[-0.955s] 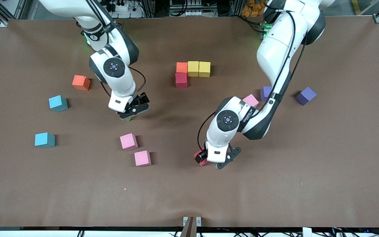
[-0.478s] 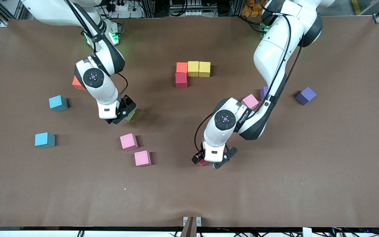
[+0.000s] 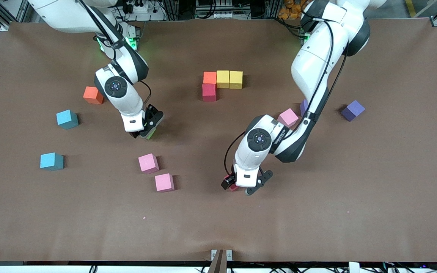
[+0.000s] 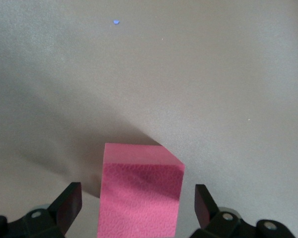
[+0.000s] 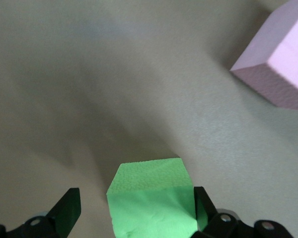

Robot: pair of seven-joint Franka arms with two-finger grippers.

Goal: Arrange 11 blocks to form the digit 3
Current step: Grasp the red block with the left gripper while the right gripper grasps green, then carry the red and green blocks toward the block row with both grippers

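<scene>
**Both grippers astride their blocks, fingers apart**

Brown desk (image 3: 355, 189) carrying scattered cubes and a started figure: orange block (image 3: 209, 77) and two yellow blocks (image 3: 229, 79) in a touching row, dark red block (image 3: 209, 92) touching the orange one on the side nearer the front camera.

Left gripper (image 3: 243, 185) low over the red block (image 4: 139, 198), well nearer the camera than the figure. Fingers (image 4: 68, 206) apart, one on each side of the block, gaps visible on both sides; block centred between them, not clamped.

Right gripper (image 3: 147, 128) low over the green block (image 5: 151, 198), toward the right arm's end. Fingers (image 5: 68, 208) apart, block between them, sitting closer to one finger.

Judged next step for each: close straight onto the faces flanked by the fingers; no sideways correction apparent for the left, slight centring possibly needed for the right. Neither cube has a long axis.
</scene>
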